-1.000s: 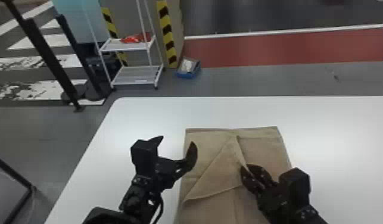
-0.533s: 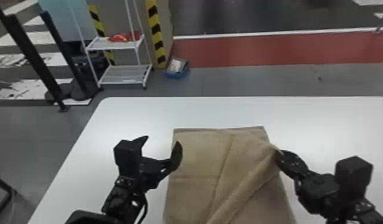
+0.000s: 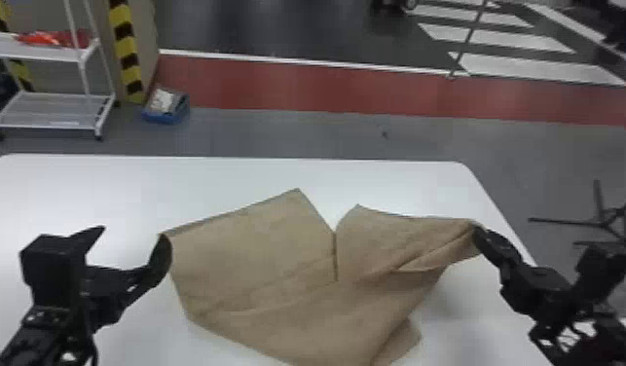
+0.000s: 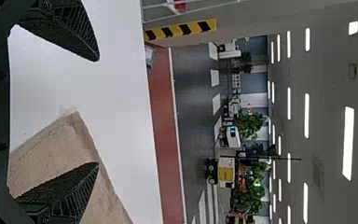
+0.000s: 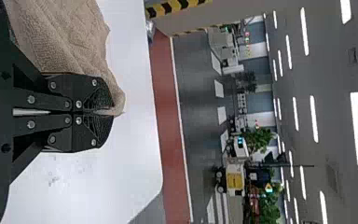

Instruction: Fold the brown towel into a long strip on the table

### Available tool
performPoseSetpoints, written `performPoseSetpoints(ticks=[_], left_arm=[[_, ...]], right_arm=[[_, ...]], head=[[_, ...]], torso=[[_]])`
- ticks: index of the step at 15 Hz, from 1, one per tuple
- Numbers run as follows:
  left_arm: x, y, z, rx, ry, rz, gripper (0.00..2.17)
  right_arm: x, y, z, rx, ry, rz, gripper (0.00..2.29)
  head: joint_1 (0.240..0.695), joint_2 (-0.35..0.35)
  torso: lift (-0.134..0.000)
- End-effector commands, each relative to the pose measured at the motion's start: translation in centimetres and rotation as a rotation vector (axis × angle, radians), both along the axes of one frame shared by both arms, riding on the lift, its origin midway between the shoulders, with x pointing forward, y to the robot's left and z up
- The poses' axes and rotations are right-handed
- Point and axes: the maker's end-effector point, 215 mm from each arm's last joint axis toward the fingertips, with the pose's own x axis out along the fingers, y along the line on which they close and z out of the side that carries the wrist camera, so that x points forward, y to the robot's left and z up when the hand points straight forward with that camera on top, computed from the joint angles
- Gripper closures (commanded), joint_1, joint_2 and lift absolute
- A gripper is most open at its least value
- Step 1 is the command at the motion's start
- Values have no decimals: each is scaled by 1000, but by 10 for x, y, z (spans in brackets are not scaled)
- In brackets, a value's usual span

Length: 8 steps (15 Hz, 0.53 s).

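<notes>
Right gripper [image 3: 478, 235] just hauled its pinched corner of brown towel [image 3: 277, 258] outward; left gripper [image 3: 133, 232] gapes open. Probably spreading before strip-folding.

Brown towel [image 3: 258, 248] spread askew, one corner in the right end effector [image 3: 479, 234]

The towel lies on the white surface [image 3: 97, 190], a deep notch parting its far edge into two peaks. Creases cross its right part, which narrows toward the right end effector's closed fingers. The left end effector [image 3: 132, 235] stands at the towel's left corner, fingers spread wide. Beyond the surface, on the left, are a white shelf rack [image 3: 58, 96] with a red item [image 3: 48, 39] on its upper shelf, a yellow-and-black striped post [image 3: 126, 53] and a blue box [image 3: 164, 116] on the grey floor [image 3: 277, 134]. Behind runs a red floor band [image 3: 302, 87]; dark stand legs [image 3: 603, 224] show at the right.
</notes>
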Motion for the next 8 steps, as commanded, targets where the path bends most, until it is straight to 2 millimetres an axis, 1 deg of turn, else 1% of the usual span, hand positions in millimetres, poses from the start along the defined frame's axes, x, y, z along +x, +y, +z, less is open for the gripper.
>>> performPoseSetpoints(ticks=[1,2,3,4,5,6,7,8], left_arm=[[0,-5,-6,7,14,-9,80],[0,-7,-10,8,20,-13,80],[1,-7,-15,7,30,-15,80],[2,-11,-20,-2,40,-33,80],[7,-17,-27,-20,55,-58,90],[12,-22,-33,-53,73,-84,147],[17,-29,-34,-80,81,-119,225],[19,-37,-41,-105,101,-150,235]], right_arm=[[3,-54,5,10,-8,-100,1598],[3,-73,3,27,-5,-137,1598],[3,-76,-1,44,4,-137,1595],[4,-71,-1,47,2,-124,1598],[6,-63,-6,48,10,-110,1598],[9,-51,-12,53,15,-96,1595],[10,-43,-15,53,19,-84,1598],[12,-33,-20,55,26,-67,1595]], head=[[695,-259],[695,-285],[695,-310],[695,-349],[695,-350],[695,-350],[695,-350],[695,-350]], torso=[[-112],[-112],[-112],[-112],[-112],[-112],[-112],[-112]])
